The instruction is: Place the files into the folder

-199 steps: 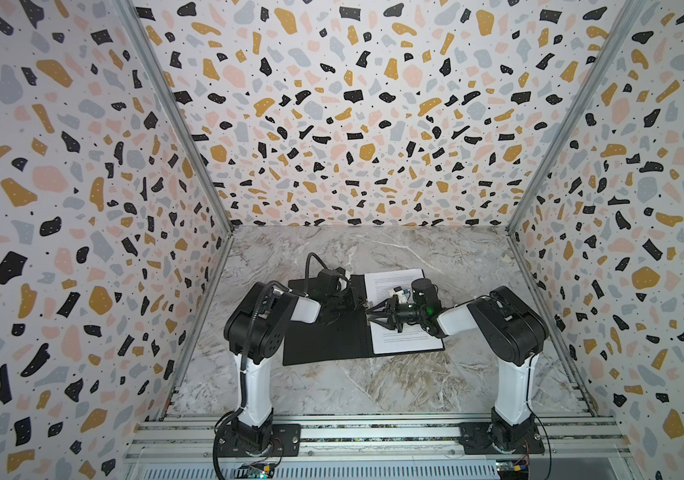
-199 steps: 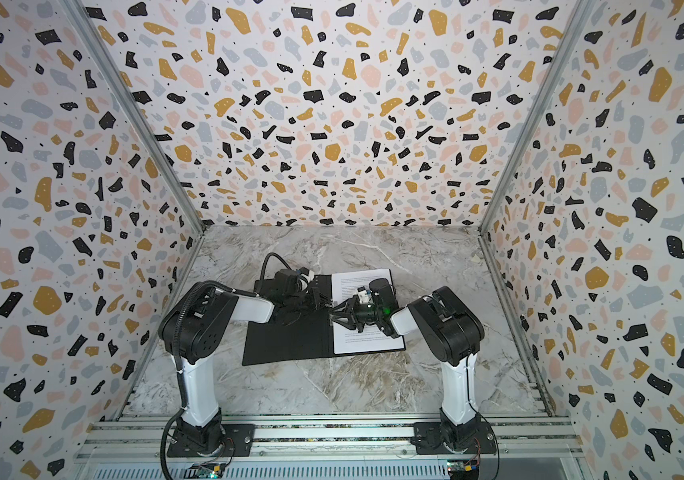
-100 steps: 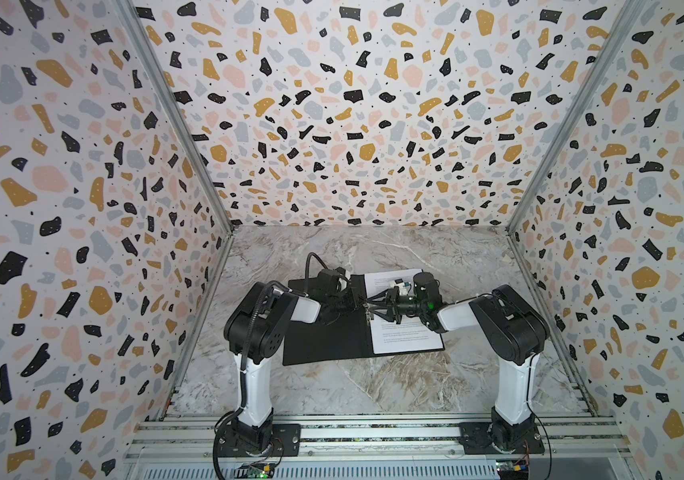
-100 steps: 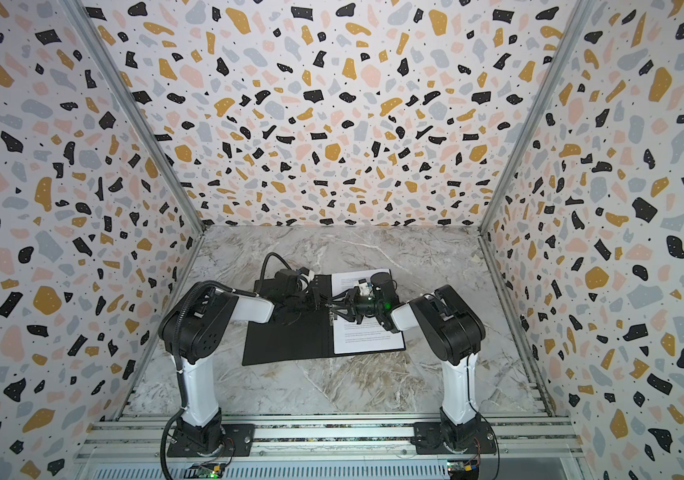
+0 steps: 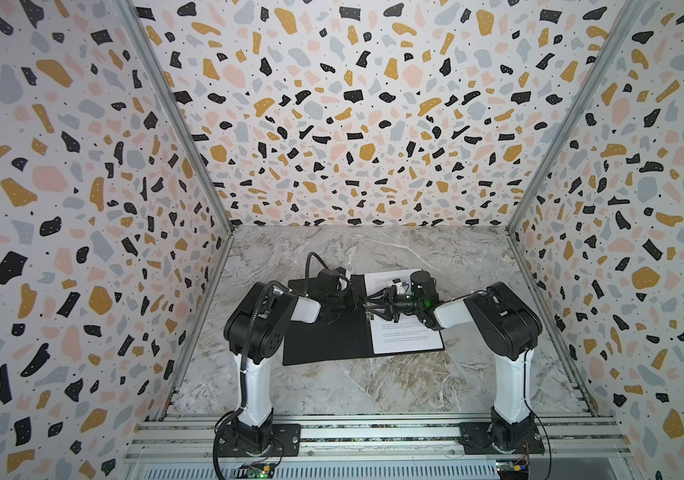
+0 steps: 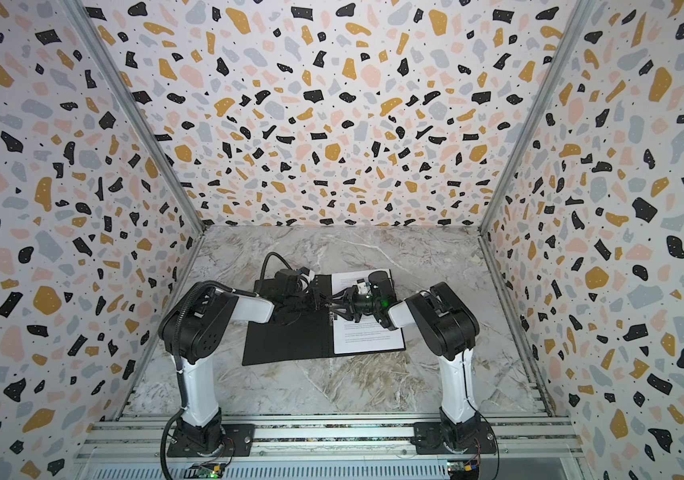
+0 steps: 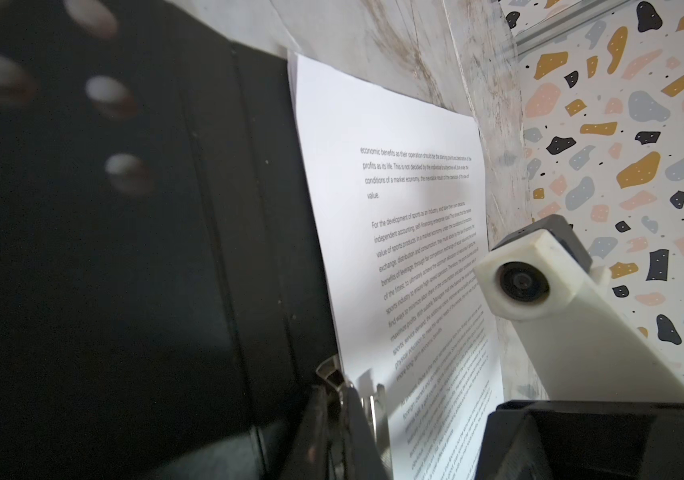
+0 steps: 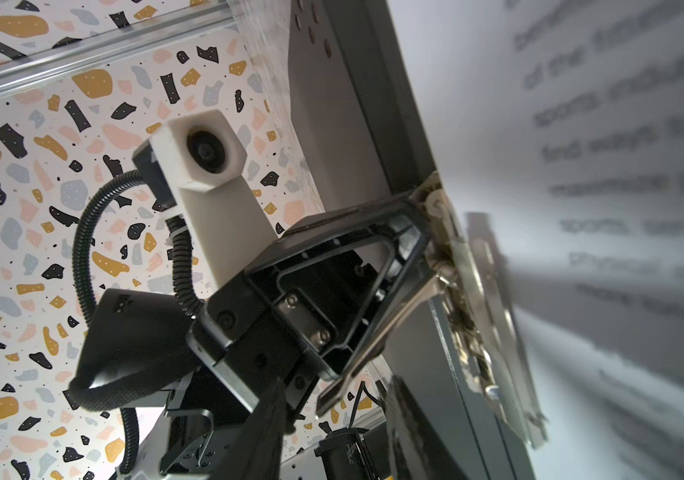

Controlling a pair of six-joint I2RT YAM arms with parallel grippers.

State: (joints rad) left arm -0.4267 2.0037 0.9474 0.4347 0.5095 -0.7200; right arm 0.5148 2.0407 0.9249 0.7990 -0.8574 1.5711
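what changed: compared with a second ago, the right jaws are still up by the spine, and spread about as wide. The left jaws sit where they were.
left jaws: pressed together right at the spine clip (image 8: 485, 316). It looks like they're pinching its raised lever, but I can't swear to it.
right jaws: partly spread, tips facing the left jaws across the clip, with nothing between them that I can see.
files: the files (image 5: 406, 340) lie flat on the half of the open folder (image 5: 323, 340) under and behind the right jaws. Only the top printed sheet shows.
meaning: my guess is the sheets are seated and let go. Still to do are clip down and cover over.
edges: the sheet's inner edge runs just beside the clip, and a thin black margin shows along its near edge.
room: there's bare counter (image 5: 373, 386) on every side of the folder. The two sets of jaws nearly tip to tip is the tight spot.
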